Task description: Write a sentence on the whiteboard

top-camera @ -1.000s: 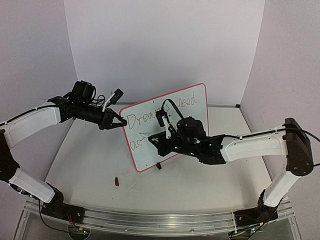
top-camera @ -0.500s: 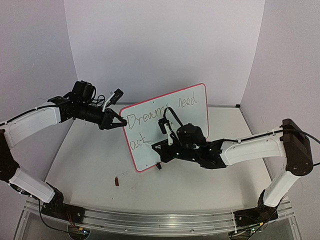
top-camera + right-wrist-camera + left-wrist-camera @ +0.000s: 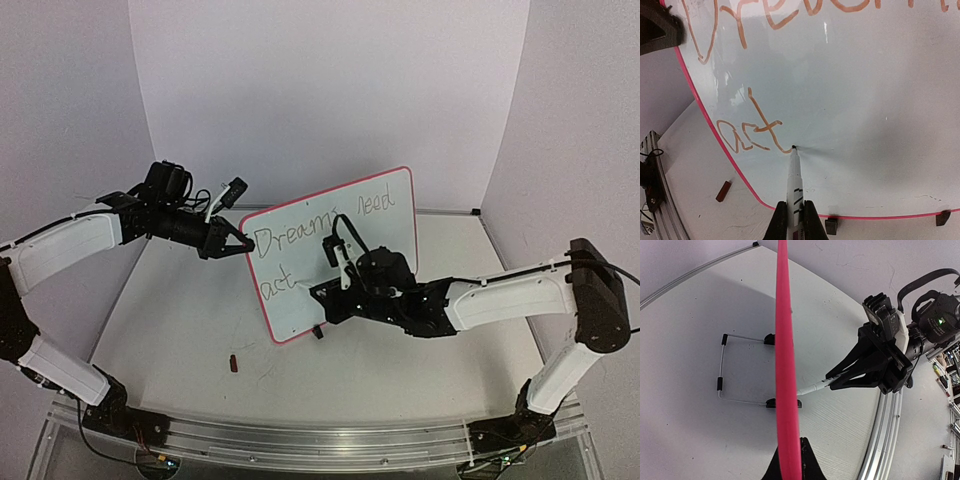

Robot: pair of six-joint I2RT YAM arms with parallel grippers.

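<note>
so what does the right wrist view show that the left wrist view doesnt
Only right wrist: the sentence, "act" on its lower line, the marker tip touching just after the t, plus a small reddish-brown piece. Only left wrist: the wire stand behind the whiteboard, and the right gripper from outside. Both: the red frame and the marker.

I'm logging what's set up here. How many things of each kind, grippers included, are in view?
whiteboard: 1
marker pen: 1
red-brown cap-like piece: 1
grippers, the left gripper and the right gripper: 2
Total: 5
</note>
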